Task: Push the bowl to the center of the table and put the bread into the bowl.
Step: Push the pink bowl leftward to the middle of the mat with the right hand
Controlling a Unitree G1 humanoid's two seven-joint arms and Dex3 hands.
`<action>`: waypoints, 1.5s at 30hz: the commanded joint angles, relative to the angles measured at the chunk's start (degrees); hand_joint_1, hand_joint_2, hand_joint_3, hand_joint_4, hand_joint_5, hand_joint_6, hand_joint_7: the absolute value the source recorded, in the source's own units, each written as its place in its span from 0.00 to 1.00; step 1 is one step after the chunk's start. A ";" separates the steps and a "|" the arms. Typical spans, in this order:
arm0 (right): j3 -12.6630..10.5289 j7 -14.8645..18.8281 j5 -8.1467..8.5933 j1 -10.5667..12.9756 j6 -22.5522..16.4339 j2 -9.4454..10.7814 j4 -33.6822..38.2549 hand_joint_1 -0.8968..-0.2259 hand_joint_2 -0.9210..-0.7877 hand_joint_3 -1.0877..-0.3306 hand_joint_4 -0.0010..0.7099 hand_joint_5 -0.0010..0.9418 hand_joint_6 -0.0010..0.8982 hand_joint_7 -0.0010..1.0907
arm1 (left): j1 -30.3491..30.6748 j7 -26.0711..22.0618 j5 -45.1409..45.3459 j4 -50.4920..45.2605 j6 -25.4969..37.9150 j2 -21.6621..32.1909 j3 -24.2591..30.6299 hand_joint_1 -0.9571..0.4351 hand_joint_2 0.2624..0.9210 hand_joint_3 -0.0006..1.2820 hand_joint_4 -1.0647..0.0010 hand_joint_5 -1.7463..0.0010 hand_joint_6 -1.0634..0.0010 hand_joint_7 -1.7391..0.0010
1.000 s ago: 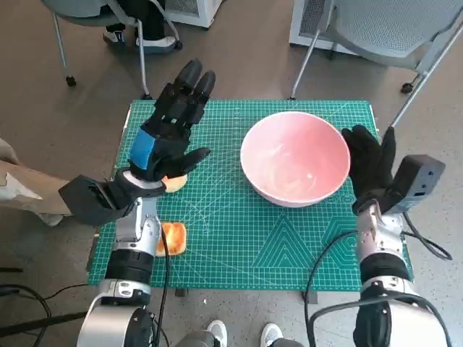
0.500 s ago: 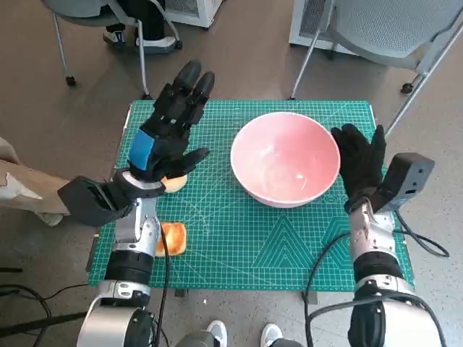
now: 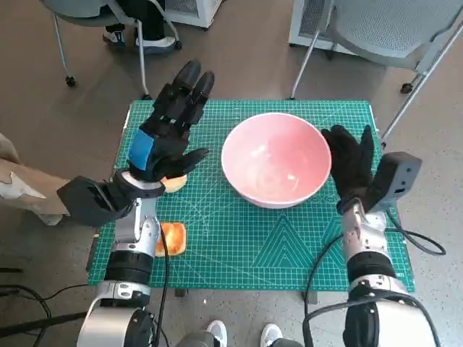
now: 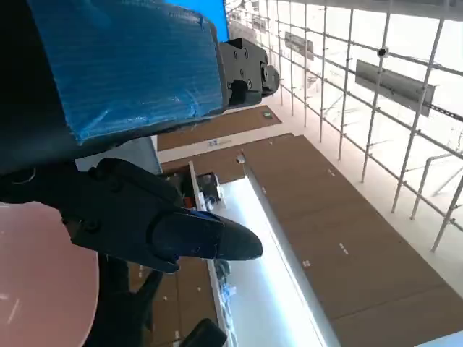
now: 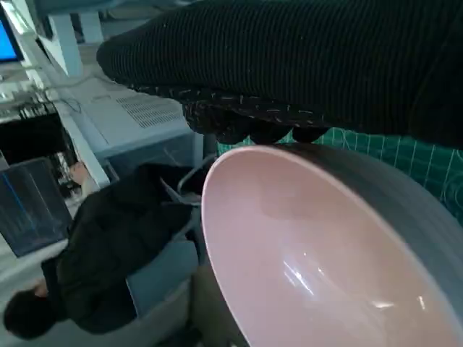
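The pink bowl [image 3: 275,158] sits on the green mat [image 3: 253,238], a little right of its middle; its pale inside [image 5: 289,253] fills the right wrist view. My right hand [image 3: 350,163] in the black glove presses flat against the bowl's right side, fingers apart. My left hand [image 3: 168,129] hovers open above the mat's left part, fingers spread and pointing away. One piece of bread [image 3: 174,181] lies partly under that hand. A second piece of bread [image 3: 172,237] lies near the mat's front left edge. In the left wrist view the blue-taped hand [image 4: 123,65] holds nothing, with the bowl's rim [image 4: 43,275] beside it.
Chair legs [image 3: 311,50] and a chair seat [image 3: 391,25] stand behind the table on the right. Another chair with a person's feet [image 3: 134,36] is at the back left. A brown paper bag stands at the left. A person in dark clothes [image 5: 108,253] sits nearby.
My right hand has pushed the bowl leftward across the mat, toward the middle. The left hand and both bread pieces have stayed where they were.
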 commanded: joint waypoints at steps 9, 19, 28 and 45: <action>0.50 0.07 -0.65 -0.21 0.48 1.41 0.78 0.41 0.00 0.39 0.42 0.01 0.34 0.12 | 0.30 0.18 0.10 -0.04 -0.08 0.39 0.42 0.33 1.00 0.16 0.99 1.00 0.93 0.91; 0.39 0.19 -0.94 -0.56 0.64 2.07 0.89 0.38 0.00 0.42 0.41 0.00 0.34 0.12 | 0.32 0.18 0.12 -0.10 -0.14 0.43 0.53 0.33 1.00 0.16 0.98 1.00 0.93 0.91; 0.72 -0.20 -1.53 -0.94 0.61 2.24 0.84 0.39 0.00 0.42 0.41 0.00 0.33 0.12 | 0.47 0.37 0.21 -0.27 -0.11 0.45 0.54 0.33 1.00 0.16 0.98 1.00 0.93 0.91; 0.73 1.66 -1.01 -0.98 -1.12 0.19 -0.08 0.40 0.00 0.39 0.38 0.00 0.33 0.11 | 1.17 0.67 0.00 -1.01 0.15 0.30 0.59 0.33 1.00 0.16 0.98 1.00 0.93 0.91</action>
